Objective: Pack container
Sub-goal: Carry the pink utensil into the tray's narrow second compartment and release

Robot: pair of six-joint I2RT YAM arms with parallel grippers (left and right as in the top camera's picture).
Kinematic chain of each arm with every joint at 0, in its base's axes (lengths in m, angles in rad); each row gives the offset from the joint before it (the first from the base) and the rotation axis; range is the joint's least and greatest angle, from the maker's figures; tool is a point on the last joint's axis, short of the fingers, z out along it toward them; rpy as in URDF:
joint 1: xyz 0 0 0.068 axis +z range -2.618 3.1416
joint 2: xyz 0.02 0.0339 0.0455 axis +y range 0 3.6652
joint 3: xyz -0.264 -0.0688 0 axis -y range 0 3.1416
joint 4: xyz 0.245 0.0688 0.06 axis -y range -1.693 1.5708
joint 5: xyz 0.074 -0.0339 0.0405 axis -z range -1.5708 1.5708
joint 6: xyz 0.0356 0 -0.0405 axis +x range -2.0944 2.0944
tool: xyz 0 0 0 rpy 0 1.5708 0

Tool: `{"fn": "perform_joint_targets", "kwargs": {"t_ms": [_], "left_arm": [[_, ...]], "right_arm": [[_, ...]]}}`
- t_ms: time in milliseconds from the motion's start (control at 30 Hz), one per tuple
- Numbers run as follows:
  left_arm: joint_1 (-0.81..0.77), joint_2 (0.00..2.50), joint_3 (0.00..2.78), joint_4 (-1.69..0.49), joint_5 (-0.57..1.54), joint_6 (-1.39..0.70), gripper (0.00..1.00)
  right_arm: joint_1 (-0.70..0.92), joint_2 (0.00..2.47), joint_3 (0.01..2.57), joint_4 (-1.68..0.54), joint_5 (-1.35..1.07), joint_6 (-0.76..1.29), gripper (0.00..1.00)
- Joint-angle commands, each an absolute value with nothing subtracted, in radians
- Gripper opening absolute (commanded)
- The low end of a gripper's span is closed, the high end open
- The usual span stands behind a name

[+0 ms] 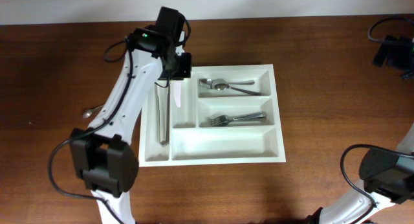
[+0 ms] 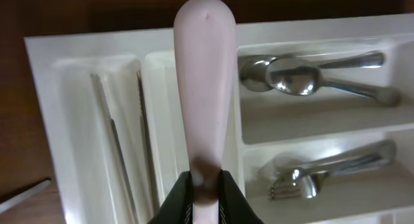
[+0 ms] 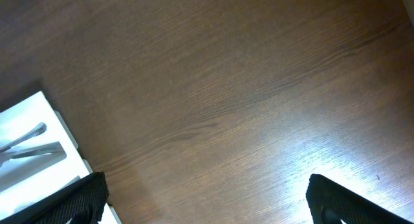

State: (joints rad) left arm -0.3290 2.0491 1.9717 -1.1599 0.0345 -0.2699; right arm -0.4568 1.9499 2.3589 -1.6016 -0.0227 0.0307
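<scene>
Left end effector (image 2: 206, 185) clamps pale utensil (image 2: 204, 75), perhaps knife, over container (image 2: 58, 46).

Light falls evenly from above, fairly bright. In the left wrist view the white tray (image 2: 84, 46) nearly blows out, and the handle (image 2: 204, 88) close to the lens looks soft. Glare whitens the table (image 3: 294, 175) in the right wrist view.

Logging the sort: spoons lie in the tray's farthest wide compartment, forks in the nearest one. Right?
Not quite: the forks lie in the middle wide compartment of the cutlery tray; the overhead view shows the nearest one bare. The spoons are as stated.
</scene>
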Motion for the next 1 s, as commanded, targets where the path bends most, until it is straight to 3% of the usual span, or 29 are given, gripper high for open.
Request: {"fn": "perform_joint_targets", "kwargs": {"t_ms": [0, 967], "left_arm": [[-0.333, 2.075, 1.984, -1.159, 0.038, -0.307, 0.02], [-0.334, 2.294, 1.983, -1.153, 0.057, -0.305, 0.03]], "right_arm": [[-0.458, 1.950, 2.360, -1.601, -0.014, 0.042, 0.99], [-0.458, 1.950, 2.360, -1.601, -0.014, 0.042, 1.00]]}}
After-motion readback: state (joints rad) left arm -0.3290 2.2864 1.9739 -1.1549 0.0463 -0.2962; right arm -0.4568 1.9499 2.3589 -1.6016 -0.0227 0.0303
